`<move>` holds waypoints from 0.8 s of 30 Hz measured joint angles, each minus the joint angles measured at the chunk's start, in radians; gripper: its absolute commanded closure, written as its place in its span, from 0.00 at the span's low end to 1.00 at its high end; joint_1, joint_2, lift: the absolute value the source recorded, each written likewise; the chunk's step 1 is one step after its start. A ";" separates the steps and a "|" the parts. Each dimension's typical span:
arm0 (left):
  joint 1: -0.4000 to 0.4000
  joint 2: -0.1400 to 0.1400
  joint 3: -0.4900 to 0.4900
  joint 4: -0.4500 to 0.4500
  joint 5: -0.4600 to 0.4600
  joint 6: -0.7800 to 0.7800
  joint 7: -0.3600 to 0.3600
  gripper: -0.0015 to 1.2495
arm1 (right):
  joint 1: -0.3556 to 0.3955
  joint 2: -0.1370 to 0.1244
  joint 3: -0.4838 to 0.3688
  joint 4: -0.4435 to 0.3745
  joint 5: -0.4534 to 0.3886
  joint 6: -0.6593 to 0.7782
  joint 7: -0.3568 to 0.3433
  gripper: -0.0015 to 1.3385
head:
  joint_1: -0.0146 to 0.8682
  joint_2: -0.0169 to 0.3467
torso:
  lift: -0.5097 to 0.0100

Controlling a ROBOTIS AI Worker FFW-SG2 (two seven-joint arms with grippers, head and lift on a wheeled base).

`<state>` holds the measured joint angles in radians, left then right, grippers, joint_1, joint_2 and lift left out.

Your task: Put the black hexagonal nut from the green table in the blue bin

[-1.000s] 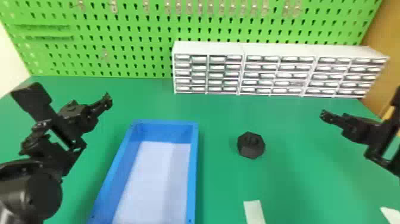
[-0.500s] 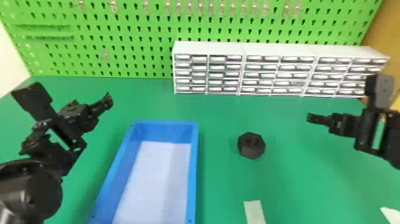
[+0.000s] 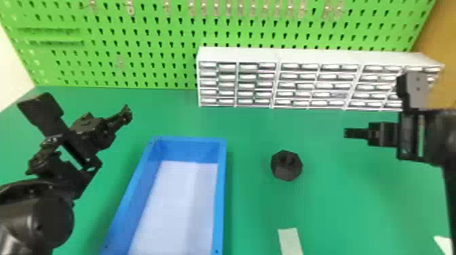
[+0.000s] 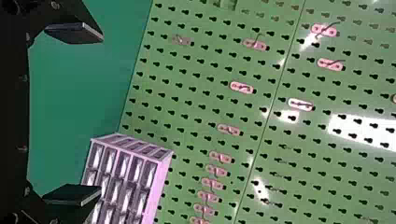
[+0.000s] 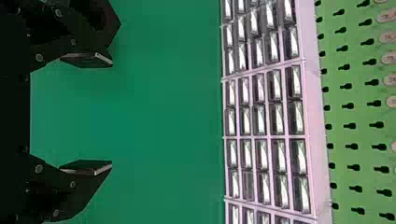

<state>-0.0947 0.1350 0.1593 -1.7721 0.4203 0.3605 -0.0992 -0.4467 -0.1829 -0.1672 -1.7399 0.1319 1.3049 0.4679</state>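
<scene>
Nut [image 3: 286, 166] rests on table [image 3: 254, 210], right of bin [image 3: 220, 190], flat face up; nearly equal in breadth, its long axis cannot be told. Left gripper [image 3: 127, 114] and right gripper [image 3: 346, 133]: jaws open.

Blue bin [image 3: 220, 196], near end cropped at the head view's bottom. White drawers [image 3: 237, 54], partly hidden behind the right arm [image 3: 412, 91].

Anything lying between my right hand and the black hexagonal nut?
No, the head view shows that stretch as bare green table, from the fingertips of the right hand across to the black hexagonal nut.
</scene>
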 measured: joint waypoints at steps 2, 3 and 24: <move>-0.001 0.000 -0.001 0.000 0.000 0.000 -0.002 0.11 | -0.007 0.001 0.009 0.010 0.002 0.002 0.000 0.37 | 0.77 0.14 | 0.79; -0.001 0.000 -0.002 0.000 0.000 0.000 -0.003 0.11 | -0.011 0.003 0.015 0.018 0.002 0.001 0.001 0.37 | 0.77 0.14 | 0.79; -0.003 0.004 -0.004 0.004 0.011 0.001 -0.011 0.11 | -0.112 0.040 0.133 0.276 -0.021 -0.157 0.001 0.37 | 0.77 0.14 | 0.79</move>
<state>-0.0982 0.1392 0.1557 -1.7682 0.4311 0.3614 -0.1104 -0.5583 -0.1426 -0.0340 -1.4640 0.1106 1.1478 0.4694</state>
